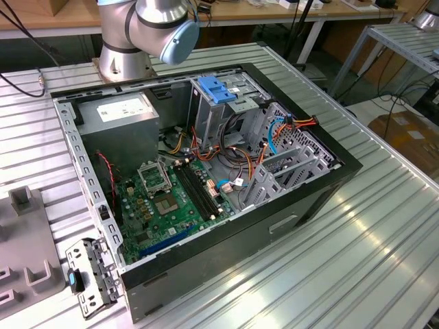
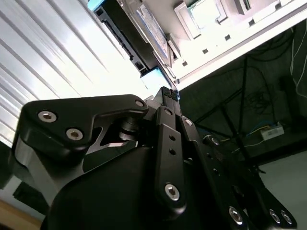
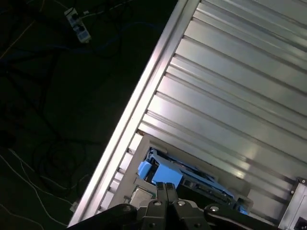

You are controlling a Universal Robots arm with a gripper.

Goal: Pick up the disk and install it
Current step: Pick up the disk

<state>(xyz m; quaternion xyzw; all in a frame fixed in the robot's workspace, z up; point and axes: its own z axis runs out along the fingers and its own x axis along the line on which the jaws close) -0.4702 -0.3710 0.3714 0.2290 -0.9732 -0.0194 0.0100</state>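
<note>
**A:** Picking out the gripper (image 3: 166, 188) in the first wrist view: pinched together at the tips, clamped on nothing.

**B:** Agreed, no gap to speak of. And just beyond those tips?

**A:** Finding the disk (image 3: 165, 175) right there, lying flat in a grey holder (image 3: 139, 196), with the blue carrier end nearest the tips.

**B:** Touching or apart?

**A:** Hard to call. Close over the blue end, no more than that.

**B:** Placing the holder on the ribbed metal table (image 3: 230, 96), hard by its edge, with dark floor (image 3: 43, 86) and loose cables (image 3: 53, 143) beyond.

**A:** Switching to the second wrist view. Catching the disk (image 2: 127, 38) again past the black gripper body: a dark slab seen edge-on, with blue at either end.

**B:** Over to the exterior view now. Spotting the arm (image 1: 147, 27) at the far side of the table, rising out of shot.

**A:** And in front of it, taking in the open computer case (image 1: 274, 226): laid on its side, showing a green motherboard (image 1: 171, 195), a grey power supply (image 1: 127, 113) and a drive bay (image 1: 206, 120) topped by a blue latch (image 1: 216, 89).

**B:** Back to the disk, then. Sitting in its holder out on the table, not yet installed.
</note>
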